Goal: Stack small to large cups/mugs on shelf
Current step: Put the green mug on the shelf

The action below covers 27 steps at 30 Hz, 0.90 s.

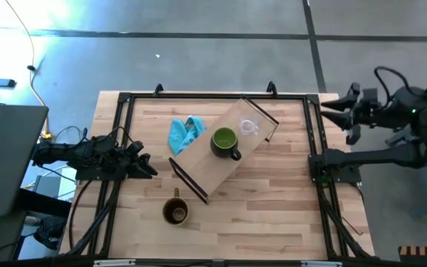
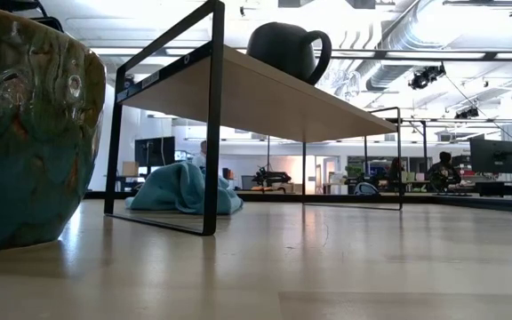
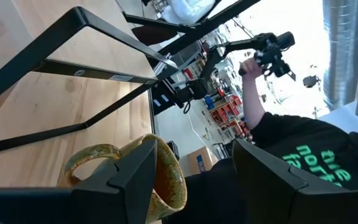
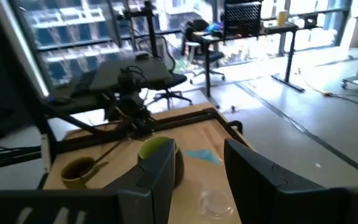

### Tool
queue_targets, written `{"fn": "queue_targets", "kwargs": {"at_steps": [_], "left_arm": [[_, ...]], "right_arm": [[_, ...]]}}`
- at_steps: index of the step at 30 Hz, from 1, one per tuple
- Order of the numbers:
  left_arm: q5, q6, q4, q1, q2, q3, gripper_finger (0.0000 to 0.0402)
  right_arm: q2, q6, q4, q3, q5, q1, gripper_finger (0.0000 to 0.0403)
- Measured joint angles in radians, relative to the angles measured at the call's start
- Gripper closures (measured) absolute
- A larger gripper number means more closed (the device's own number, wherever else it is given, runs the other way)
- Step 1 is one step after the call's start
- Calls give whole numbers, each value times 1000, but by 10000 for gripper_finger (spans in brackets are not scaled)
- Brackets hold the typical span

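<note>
From above, the pale wood shelf point(image 1: 224, 152) with thin black end frames is lying diagonally on the butcher-block table point(image 1: 273, 215), carrying one round green mug point(image 1: 225, 141) and one clear glass cup point(image 1: 249, 127), both showing empty, while one glazed brown mug point(image 1: 176, 211) is sitting off the shelf near the front edge and a crumpled blue cloth point(image 1: 184, 132) is lying beside the shelf. The left gripper point(image 1: 145, 162) is hovering released over the table's left rail, and the right gripper point(image 1: 326, 111) is moving released beyond the right rail. At table height the brown mug's mottled glaze is filling the left edge, the green mug is standing dark on the shelf top, and the cloth is bunching behind the shelf's frame.
</note>
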Motion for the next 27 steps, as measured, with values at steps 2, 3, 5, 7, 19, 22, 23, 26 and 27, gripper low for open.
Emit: {"fn": "queue_targets", "kwargs": {"at_steps": [2, 3, 5, 7, 19, 22, 23, 26, 27], "left_arm": [[0, -3, 0, 0, 0, 0, 202], [-4, -3, 1, 0, 0, 0, 202], [-20, -3, 1, 0, 0, 0, 202], [-42, -2, 1, 0, 0, 0, 202], [-129, 1, 4, 0, 0, 0, 202], [-142, 6, 4, 0, 0, 0, 202], [-145, 7, 4, 0, 0, 0, 202], [-164, 8, 4, 0, 0, 0, 202], [-169, 8, 5, 0, 0, 0, 202]], "right_arm": [[-62, -2, 51, -87, -29, 0, 272], [-94, -7, 80, -132, -46, 0, 272], [-157, -26, 143, -230, -78, 0, 272], [-221, -35, 229, -329, -103, 0, 272], [-524, -27, 690, -789, -193, 0, 272], [-571, -40, 750, -855, -208, 0, 272], [-580, -52, 762, -874, -211, 0, 272], [-576, -80, 779, -914, -226, 0, 272], [-573, -89, 802, -928, -226, 0, 272]]}}
